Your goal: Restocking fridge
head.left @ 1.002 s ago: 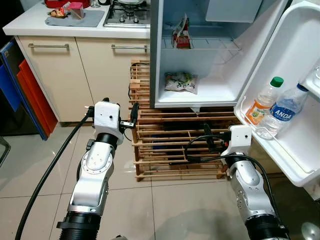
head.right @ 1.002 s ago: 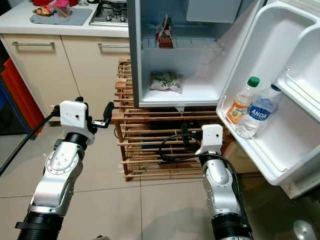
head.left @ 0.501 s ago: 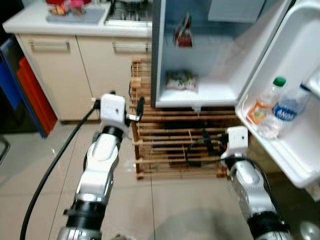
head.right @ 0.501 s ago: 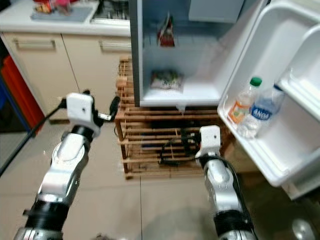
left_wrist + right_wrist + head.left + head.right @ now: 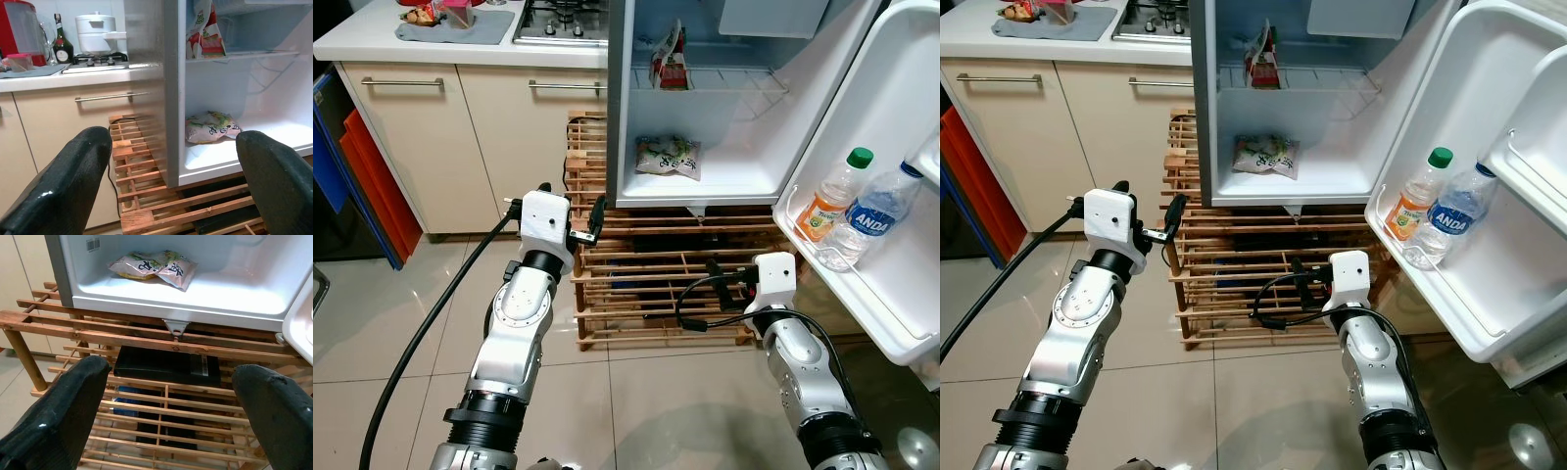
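Fridge open for restocking; both grippers empty.

Left gripper (image 5: 161, 181) and right gripper (image 5: 166, 411) are spread wide, nothing held, aimed at the fridge (image 5: 617, 108) ready for loading.

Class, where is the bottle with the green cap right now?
The green-capped bottle stands in the open fridge door's shelf, on the robot's right, beside the blue-labelled water bottle.

White fridge (image 5: 744, 181), green-capped orange bottle (image 5: 829, 196), blue-labelled clear bottle (image 5: 871, 217), brown wooden rack (image 5: 651, 284).
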Tool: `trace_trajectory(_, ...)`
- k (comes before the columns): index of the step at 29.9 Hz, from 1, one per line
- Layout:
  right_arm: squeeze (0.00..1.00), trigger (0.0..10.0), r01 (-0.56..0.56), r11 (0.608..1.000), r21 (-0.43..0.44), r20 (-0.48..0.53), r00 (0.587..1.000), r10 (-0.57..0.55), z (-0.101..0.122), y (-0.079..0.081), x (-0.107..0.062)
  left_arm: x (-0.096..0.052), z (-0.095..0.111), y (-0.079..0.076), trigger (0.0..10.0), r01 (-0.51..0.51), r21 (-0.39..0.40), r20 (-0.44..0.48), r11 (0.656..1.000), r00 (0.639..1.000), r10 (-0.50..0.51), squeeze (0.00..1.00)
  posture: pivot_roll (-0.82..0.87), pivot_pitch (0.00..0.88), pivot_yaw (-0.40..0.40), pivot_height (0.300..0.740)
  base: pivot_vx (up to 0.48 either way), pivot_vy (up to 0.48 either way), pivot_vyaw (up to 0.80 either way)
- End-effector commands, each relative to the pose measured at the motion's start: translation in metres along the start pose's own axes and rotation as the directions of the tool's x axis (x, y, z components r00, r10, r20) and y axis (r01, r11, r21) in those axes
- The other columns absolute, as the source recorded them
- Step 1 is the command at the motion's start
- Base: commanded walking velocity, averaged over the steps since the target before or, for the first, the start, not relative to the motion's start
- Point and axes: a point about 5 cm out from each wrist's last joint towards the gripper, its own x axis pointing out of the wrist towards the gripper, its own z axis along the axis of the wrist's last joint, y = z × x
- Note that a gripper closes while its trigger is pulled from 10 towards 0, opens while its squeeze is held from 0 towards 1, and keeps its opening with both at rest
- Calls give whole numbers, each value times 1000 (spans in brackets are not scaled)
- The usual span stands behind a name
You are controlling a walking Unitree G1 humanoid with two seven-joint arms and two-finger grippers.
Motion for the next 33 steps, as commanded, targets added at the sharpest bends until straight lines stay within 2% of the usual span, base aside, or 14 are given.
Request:
trace_trajectory(1,0,10000,-2,1000,-14,7,1000,2,3,-2,3,3,2,-2,10000,4,-6,7,1000,1000,-4,0,-82,0,-59,740,-315,-334,0)
trace_trajectory(5,0,10000,-1,1000,-16,0,1000,1,1,-4,2,4,1,-2,10000,3,-27,10,1000,1000,-3,0,-85,0,-57,740,-159,-168,0)
trace_trajectory(15,0,10000,12,1000,-18,-20,1000,-13,-6,-7,-3,4,0,-4,10000,19,3,13,1000,1000,-19,0,-96,0,-48,740,0,0,0)
trace_trajectory(18,0,10000,13,1000,-19,-29,999,-14,-8,-8,-4,5,0,-3,10000,22,3,13,1000,1000,-22,0,-97,0,-47,740,0,-289,0)
trace_trajectory(20,0,10000,12,1000,-22,-51,999,-14,-12,-9,-6,5,0,-3,10000,24,7,13,1000,1000,-24,0,-97,0,-47,740,0,-480,0)
trace_trajectory(23,0,10000,31,999,-30,-178,983,-36,-34,-18,-15,5,0,-4,10000,25,2,12,1000,1000,-25,0,-97,0,-48,740,0,-480,0)
trace_trajectory(25,0,10000,43,998,-41,-298,953,-54,-54,-25,-26,5,0,-4,10000,25,-1,13,1000,1000,-25,0,-98,0,-47,740,0,-476,0)
trace_trajectory(28,0,10000,61,997,-52,-460,884,-78,-84,-36,-48,4,-1,-6,10000,29,-5,14,1000,999,-29,0,-105,0,-45,740,0,-472,0)
trace_trajectory(29,0,10000,61,997,-52,-460,884,-78,-84,-36,-48,4,-1,-6,10000,29,-5,14,1000,999,-29,0,-105,0,-45,740,0,-472,0)
trace_trajectory(30,0,10000,81,995,-65,-562,820,-104,-103,-45,-67,5,0,-7,10000,37,-11,16,999,999,-37,0,-109,0,-42,740,0,-472,0)
trace_trajectory(31,0,10000,88,994,-64,-600,793,-109,-109,-48,-75,5,0,-7,10000,41,-13,17,999,999,-41,0,-109,0,-42,740,0,-472,0)
trace_trajectory(33,0,10000,124,989,-76,-688,712,-142,-125,-56,-94,5,0,-7,10000,45,-13,15,999,999,-44,0,-112,0,-38,740,0,-469,0)
